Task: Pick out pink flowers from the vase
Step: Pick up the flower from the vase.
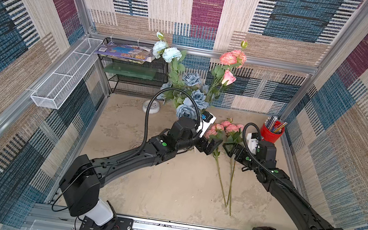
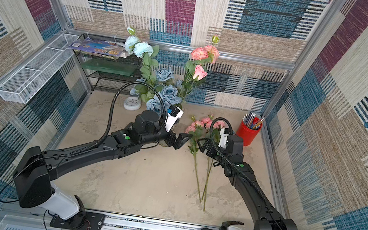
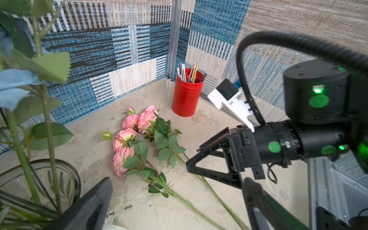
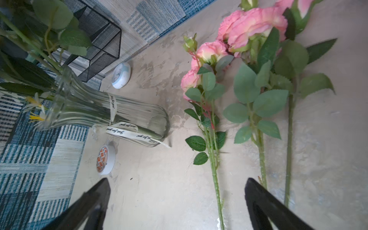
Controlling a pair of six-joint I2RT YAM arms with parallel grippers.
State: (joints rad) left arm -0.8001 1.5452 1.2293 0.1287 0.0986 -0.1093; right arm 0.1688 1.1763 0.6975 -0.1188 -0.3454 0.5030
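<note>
Pink flowers (image 1: 225, 127) lie in two places: several stems flat on the bench (image 1: 164, 189) between my two arms, their blooms toward the red cup (image 1: 271, 135), and at least two more pink blooms (image 1: 232, 58) upright in the vase (image 4: 111, 115), which stands behind my left arm among blue roses (image 1: 197, 96) and pale blooms (image 1: 166, 51).

My right jaws (image 4: 177, 201) are released and empty, spread above the laid stems; one stem runs between them in the right wrist view, and I cannot tell whether they touch it. My left jaws (image 3: 177, 197) are also wide apart and grasp nothing, hovering just beside the vase rim.

Risks, as I judge them:
- The remaining pink stems sit tangled with blue roses and leaves. Pulling one at an angle could drag a blue rose out too.
- The vase looks narrow-waisted and light. A sideways tug, or a knock from my left wrist so near its rim, could tip it.
- Lifting my right jaws carelessly could snag leaves and scatter the laid stems.
- My two arms are close together over the bench; reaching for the vase with both could make them collide.
</note>
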